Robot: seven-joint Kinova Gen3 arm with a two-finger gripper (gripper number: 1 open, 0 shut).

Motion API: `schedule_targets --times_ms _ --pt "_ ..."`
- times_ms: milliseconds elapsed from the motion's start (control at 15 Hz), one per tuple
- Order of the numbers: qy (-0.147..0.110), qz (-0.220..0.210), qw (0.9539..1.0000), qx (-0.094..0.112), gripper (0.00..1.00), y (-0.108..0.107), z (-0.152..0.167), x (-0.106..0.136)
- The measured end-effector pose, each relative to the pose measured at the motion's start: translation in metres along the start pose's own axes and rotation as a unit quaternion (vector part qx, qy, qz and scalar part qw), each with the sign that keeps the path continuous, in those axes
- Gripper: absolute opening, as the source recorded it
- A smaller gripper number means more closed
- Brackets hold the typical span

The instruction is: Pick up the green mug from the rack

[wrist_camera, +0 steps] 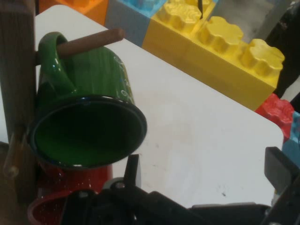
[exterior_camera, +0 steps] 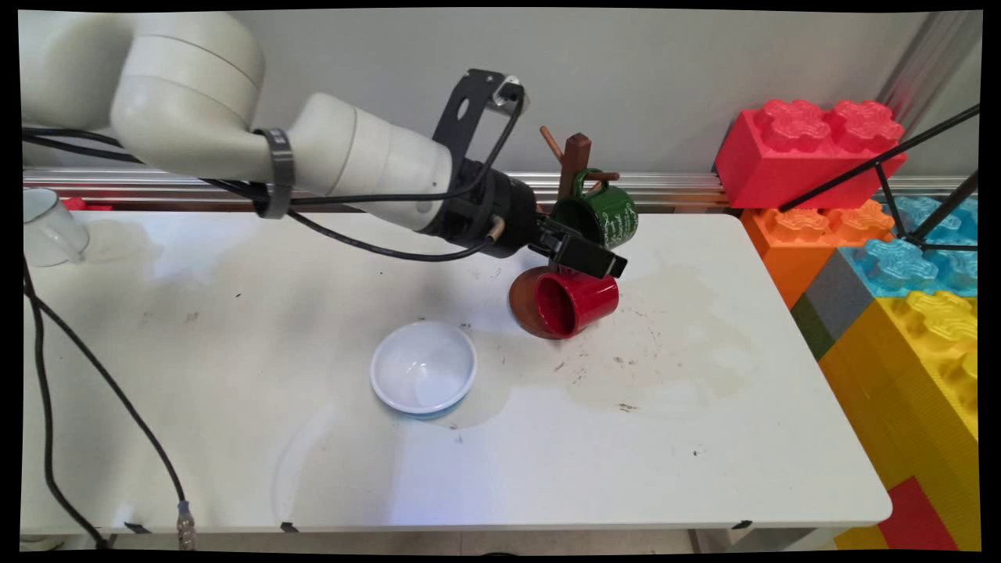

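The black two-finger hand, reaching down at a slant, is open and empty beside the brown wooden mug tree, just below its hanging green enamel mug.

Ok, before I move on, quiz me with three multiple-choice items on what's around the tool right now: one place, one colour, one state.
1. Where is the green mug?
A. Hung on a peg of the mug tree
B. Lying at the tree's foot
C. Far away from the tree

2. What colour is the mug lying on its side at the tree's foot?
A. Blue
B. Red
C. Yellow

3. How is the tool?
A. Shut on the green mug
B. Shut on the lower mug
C. Open, with nothing between its fingers

Answers:
1 A: the hand view shows a peg through its handle.
2 B: the red mug lies below the tool.
3 C: in the hand view the fingers stand wide apart over bare table.
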Motion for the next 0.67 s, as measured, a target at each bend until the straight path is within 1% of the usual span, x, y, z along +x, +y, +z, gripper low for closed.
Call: schedule_targets --times_ms 667 --pt "0.014 -0.018 0.9996 0.019 1.0 -0.003 0.026 0.003"
